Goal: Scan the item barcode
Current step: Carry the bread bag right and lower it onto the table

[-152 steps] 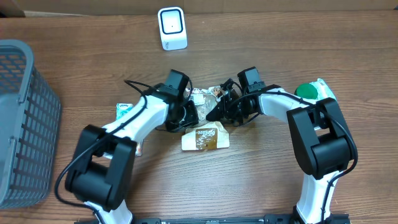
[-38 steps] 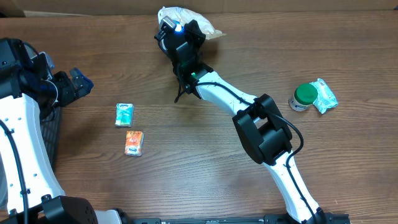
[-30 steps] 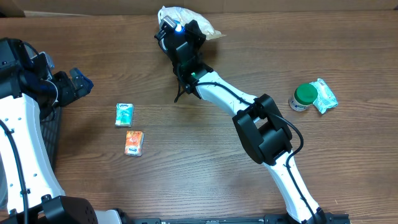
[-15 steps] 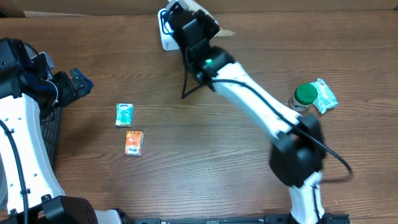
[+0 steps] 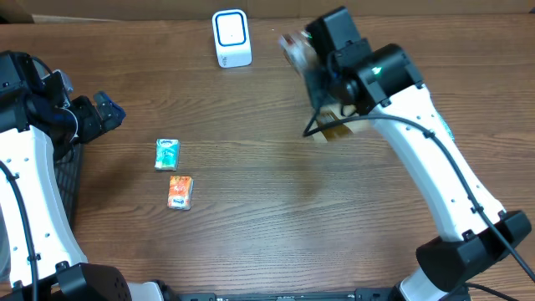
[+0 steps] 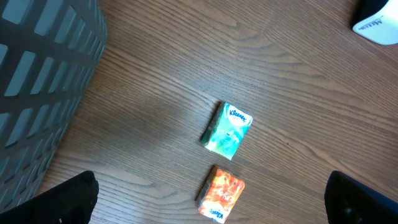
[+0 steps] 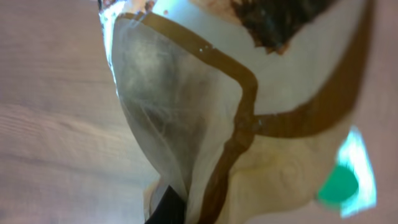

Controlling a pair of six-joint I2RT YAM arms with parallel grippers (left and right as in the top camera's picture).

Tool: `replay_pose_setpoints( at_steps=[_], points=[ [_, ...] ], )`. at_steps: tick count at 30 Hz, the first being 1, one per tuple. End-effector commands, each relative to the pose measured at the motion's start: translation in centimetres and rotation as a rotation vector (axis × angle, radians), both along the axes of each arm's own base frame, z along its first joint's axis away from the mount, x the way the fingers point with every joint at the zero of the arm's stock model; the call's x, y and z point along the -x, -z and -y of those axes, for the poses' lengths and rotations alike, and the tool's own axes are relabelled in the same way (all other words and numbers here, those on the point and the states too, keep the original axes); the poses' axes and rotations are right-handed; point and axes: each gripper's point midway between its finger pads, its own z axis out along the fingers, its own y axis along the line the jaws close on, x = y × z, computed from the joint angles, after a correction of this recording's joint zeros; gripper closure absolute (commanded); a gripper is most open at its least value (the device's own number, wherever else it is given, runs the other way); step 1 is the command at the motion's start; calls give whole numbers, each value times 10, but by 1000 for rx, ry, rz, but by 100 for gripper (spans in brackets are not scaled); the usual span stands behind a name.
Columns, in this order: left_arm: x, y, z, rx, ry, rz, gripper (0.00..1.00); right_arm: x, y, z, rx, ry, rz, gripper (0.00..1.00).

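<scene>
- Right gripper (image 5: 311,60) clamped on snack bag (image 7: 205,93), held right of the scanner (image 5: 231,38) at back edge of table (image 5: 276,217).
- Risk: thin film may slip from the pinch; a creased barcode may not read.

The right arm (image 5: 435,159) and left arm (image 5: 23,192) share one build: smooth white links joined by chunky black housings. A thin black cable (image 5: 311,125) loops off the right one (a small green light (image 5: 374,70) glows on its wrist housing).
</scene>
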Motion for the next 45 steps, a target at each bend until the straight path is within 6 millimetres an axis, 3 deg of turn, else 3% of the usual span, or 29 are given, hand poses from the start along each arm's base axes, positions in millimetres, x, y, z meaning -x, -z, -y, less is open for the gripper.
replay_pose_setpoints(
  at_steps=[1,10,17,21,30,32,35,41,43,45],
  points=[
    [-3,-5,-2,-15,12,14,0,23,18,16,-33,105,-129,96],
    [-3,-5,-2,-15,12,14,0,53,89,51,69,171,-332,96],
    [-3,-5,-2,-15,12,14,1,52,122,115,253,402,-290,96],
    [-3,-5,-2,-15,12,14,0,49,126,146,313,524,-244,96],
    [-3,-5,-2,-15,12,14,0,24,136,185,317,577,-157,96],
    [-3,-5,-2,-15,12,14,0,22,133,195,357,564,-148,96],
    [-3,-5,-2,-15,12,14,0,24,120,225,513,614,-108,96],
    [-3,-5,-2,-15,12,14,1,23,118,230,535,606,-108,96],
    [-3,-5,-2,-15,12,14,1,21,118,230,537,594,-106,90],
    [-3,-5,-2,-15,12,14,0,19,118,230,545,569,-108,63]
  ],
)
